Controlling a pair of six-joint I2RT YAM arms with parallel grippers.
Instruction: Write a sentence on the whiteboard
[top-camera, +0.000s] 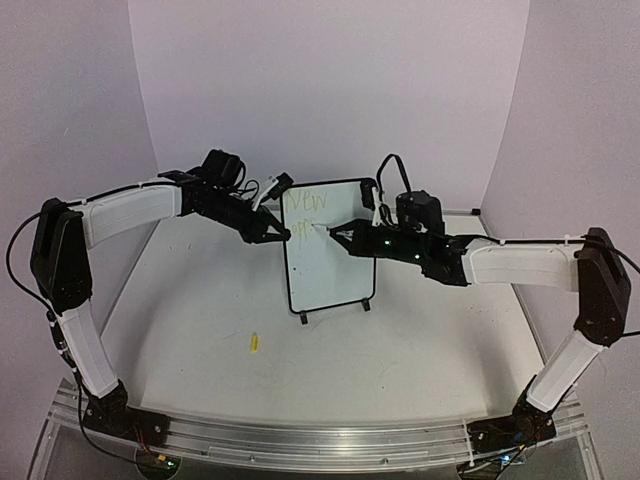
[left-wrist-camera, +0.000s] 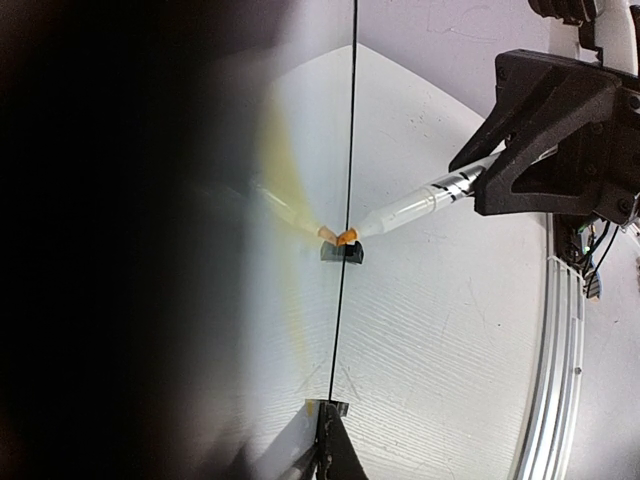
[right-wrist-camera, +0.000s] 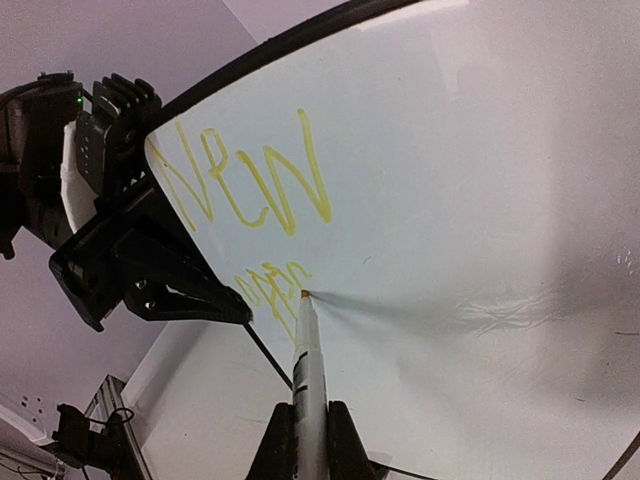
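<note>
The whiteboard (top-camera: 335, 265) stands upright on its two black feet at mid-table. My left gripper (top-camera: 280, 235) is shut on its left edge; in the left wrist view the fingers (left-wrist-camera: 335, 445) pinch the frame (left-wrist-camera: 352, 120), seen edge-on. My right gripper (top-camera: 345, 233) is shut on a slim white marker (top-camera: 328, 230), whose orange tip touches the board face. The sentence (right-wrist-camera: 250, 185) so reads "New" in yellow, and a smaller, partly written second line (right-wrist-camera: 268, 285) ends at the marker (right-wrist-camera: 310, 375) tip. Both right fingers (right-wrist-camera: 345, 445) clamp the marker barrel.
A small yellow cap (top-camera: 254, 343) lies on the table in front of the board, left of its feet. Walls close in on the table at the back and both sides. An aluminium rail (top-camera: 320, 440) runs along the near edge.
</note>
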